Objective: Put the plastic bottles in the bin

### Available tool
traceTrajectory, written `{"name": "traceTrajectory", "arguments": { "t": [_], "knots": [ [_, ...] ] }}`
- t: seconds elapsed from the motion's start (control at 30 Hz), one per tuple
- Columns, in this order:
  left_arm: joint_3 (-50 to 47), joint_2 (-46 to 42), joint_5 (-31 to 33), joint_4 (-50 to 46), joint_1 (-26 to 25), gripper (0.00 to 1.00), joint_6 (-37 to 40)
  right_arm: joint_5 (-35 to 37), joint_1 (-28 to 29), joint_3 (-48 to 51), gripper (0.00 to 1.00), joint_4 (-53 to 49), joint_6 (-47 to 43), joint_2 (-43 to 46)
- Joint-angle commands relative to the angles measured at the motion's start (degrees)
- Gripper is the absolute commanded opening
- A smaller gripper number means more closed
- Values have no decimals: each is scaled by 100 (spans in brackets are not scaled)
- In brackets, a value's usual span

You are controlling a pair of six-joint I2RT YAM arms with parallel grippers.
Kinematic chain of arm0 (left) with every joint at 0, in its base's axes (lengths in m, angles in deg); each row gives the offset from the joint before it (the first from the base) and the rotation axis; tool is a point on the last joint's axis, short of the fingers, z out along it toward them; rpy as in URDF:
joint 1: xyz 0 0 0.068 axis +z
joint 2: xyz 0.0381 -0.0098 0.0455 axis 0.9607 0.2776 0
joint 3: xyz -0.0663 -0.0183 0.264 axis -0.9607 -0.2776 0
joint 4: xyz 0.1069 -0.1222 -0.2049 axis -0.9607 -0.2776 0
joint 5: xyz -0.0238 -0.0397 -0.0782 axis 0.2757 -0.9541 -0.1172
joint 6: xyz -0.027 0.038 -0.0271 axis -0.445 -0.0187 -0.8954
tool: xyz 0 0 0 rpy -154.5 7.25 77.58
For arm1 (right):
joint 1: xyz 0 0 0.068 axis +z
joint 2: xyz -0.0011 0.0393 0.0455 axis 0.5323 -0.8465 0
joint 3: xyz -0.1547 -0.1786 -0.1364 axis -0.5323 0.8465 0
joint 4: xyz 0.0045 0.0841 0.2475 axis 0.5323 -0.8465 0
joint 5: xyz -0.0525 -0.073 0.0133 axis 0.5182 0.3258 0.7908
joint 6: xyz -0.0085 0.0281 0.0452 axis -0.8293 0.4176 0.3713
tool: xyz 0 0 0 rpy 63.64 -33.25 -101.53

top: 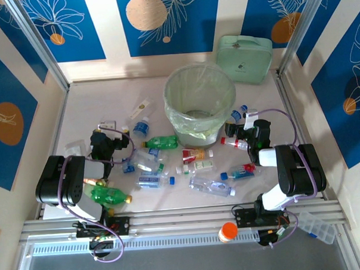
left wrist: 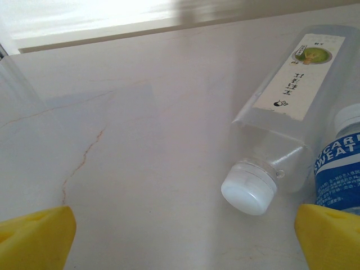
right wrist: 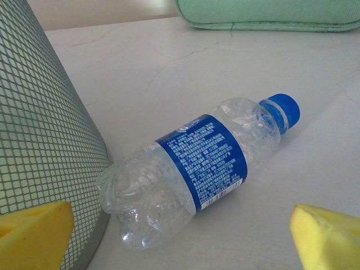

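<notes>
Pale tabletop (top: 95, 103), left tool (left wrist: 181, 239), right tool (right wrist: 180, 236), both forward, low, spread wide

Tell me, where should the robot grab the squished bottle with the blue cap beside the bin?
Around its labelled middle, from above. The bottle lies on its side, crumpled base by the bin, so the label band is probably the firmest part, with free table on both sides.

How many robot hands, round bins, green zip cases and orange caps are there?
Robot hands: 2, the left hand and the right hand, both open
Round translucent bin lined with a pale green plastic bag: 1
Mint-green rectangular zip case: 1
Round orange cap: 1
Total: 5
</notes>
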Motion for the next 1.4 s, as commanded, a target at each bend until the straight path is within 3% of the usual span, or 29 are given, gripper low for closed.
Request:
{"name": "traceTrajectory", "arguments": {
  "t": [0.0,0.27,0.4,0.57,0.67,0.77,0.87,0.97,1.0,1.1,1.2,1.27,1.33,1.37],
  "knots": [
    [50,-35,-68,-30,36,99,-19,-69,-11,-82,99,10,5,25],
    [-40,-293,-132,-43,-2,99,79,-235,-105,-78,99,-42,96,127],
    [-131,-1115,568,-573,-77,99,-80,-301,-191,-565,99,-1431,160,837],
    [87,-2107,963,-1184,-130,99,-57,-378,-210,-958,99,-2364,211,1832],
    [511,-2656,1340,-1647,-278,99,-124,173,-32,-1261,99,-3382,928,2490],
    [1216,-3232,1826,-2873,-592,99,-786,648,468,-1227,99,-4018,1588,3442],
    [1622,-3826,2134,-3842,-1222,99,-1030,1325,1476,-963,99,-4842,2014,4831],
    [1609,-4571,2704,-4377,-1977,99,-1538,1524,2491,-869,99,-5855,2060,6112],
    [1761,-4774,2895,-4920,-2213,99,-1873,1511,2846,-957,99,-6148,1927,6412],
    [3062,-4798,3235,-7823,-2652,99,-3357,1534,3795,-1470,99,-7010,1487,6753],
    [4662,-4290,2410,-10596,-2671,99,-4202,1487,4534,-2386,99,-8190,1099,6358],
    [5442,-4014,2021,-11819,-2671,99,-4174,1871,4906,-3099,99,-8956,1334,5917],
    [5716,-3936,2326,-12851,-2657,99,-5023,2530,5263,-4002,99,-9869,1942,5332],
    [5699,-3988,2541,-13326,-2655,99,-5512,2749,5339,-4666,99,-10694,2693,4976]
  ]
}}
